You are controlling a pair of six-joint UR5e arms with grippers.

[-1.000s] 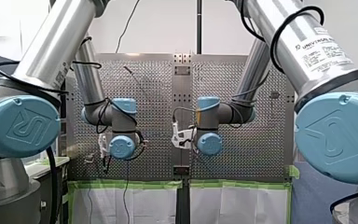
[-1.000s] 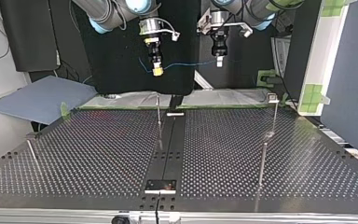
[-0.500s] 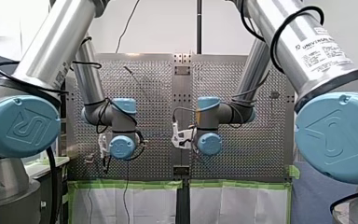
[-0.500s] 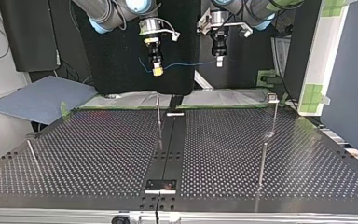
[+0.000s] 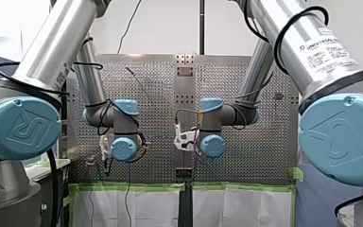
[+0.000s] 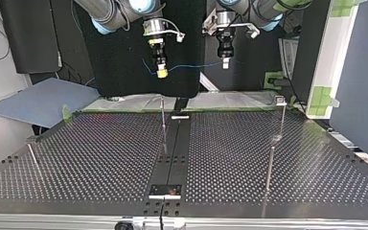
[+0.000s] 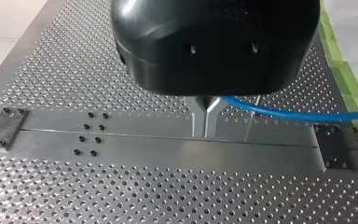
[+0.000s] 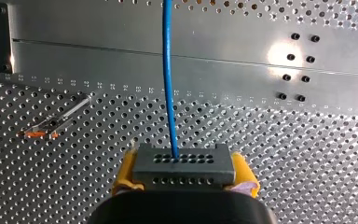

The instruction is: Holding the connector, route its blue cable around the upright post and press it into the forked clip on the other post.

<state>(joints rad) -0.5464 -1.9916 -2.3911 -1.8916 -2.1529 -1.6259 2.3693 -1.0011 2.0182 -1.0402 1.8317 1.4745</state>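
- Nothing has visibly moved since a second ago: both arms hang in the same spots high above the tabletop [image 6: 100, 158], and the cable runs between them as before.
- My right fingers [image 8: 127, 171], with yellow pads, are clamped on the grey connector [image 8: 184, 164], one pad at each end of it.
- The blue cable [image 8: 168, 84] leaves the connector's holed face and runs straight ahead of those fingers, clear of the tabletop.
- Ahead of them and off to one side, a thin rod [image 8: 56, 122] with an orange end shows against the perforated plate; I cannot tell whether it is one of the posts.
- My left fingers [image 7: 198, 119], bare metal, are pressed together on the cable, which trails out to one side of them.
- In the top view the cable spans the gap from the right fingers to the left fingers.
- Well below the right fingers stands an upright post [image 6: 163, 122].
- Well below the left fingers and off to the side stands a second post [image 6: 281, 115] with a small head, too small to read as a fork.
- The cable touches neither post.
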